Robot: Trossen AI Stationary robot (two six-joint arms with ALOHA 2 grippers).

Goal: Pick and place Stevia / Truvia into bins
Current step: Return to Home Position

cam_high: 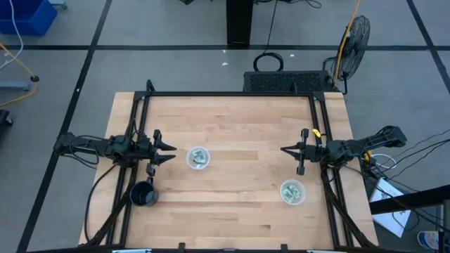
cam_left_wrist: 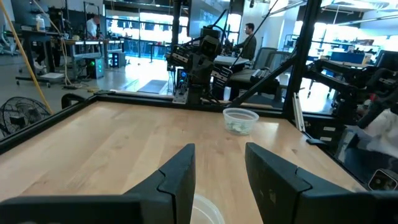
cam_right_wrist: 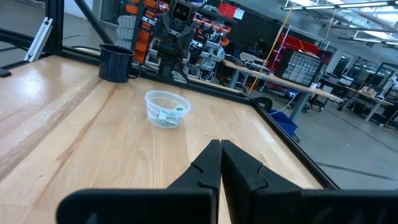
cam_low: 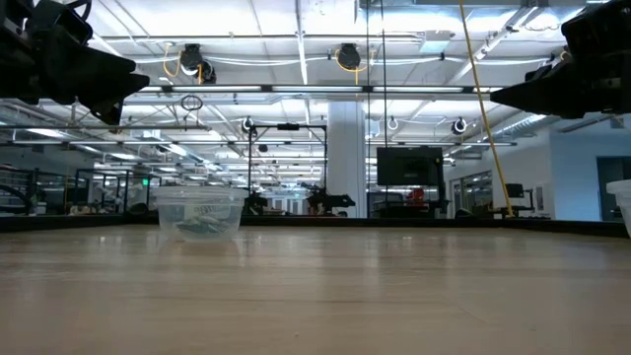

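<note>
The Stevia sachets (cam_high: 200, 158) lie inside the two bins: a small green-and-white heap in the left cup (cam_high: 189, 157), and another heap (cam_high: 291, 192) in the right cup (cam_high: 283, 191). No sachet shows loose on the wood, so I judge the sorting done and only the arms' retreat left. Both cups are low, round and made of thin, clear, whitish plastic, so the flat paper packets show through the walls in the right wrist view (cam_right_wrist: 166, 116). The cups stand upright and well apart on the table (cam_high: 239, 126), a pale butcher-block top of lengthwise planks framed by dark rails. Each cup sits on its own arm's side, probably so that each arm could drop packets without crossing the other. The left hand (cam_high: 171, 149) hangs just beside the left cup, above the wood and touching nothing. Its fingers are spread and empty, as suits a hand that has nothing left to carry. The right hand (cam_high: 283, 150) hangs on the opposite side, near the right cup but not over it. Its fingers (cam_right_wrist: 208, 163) are pressed together on nothing. A black mug (cam_high: 143, 195) with a handle stands near the left arm, apart from both cups, and looks to play no part.
</note>
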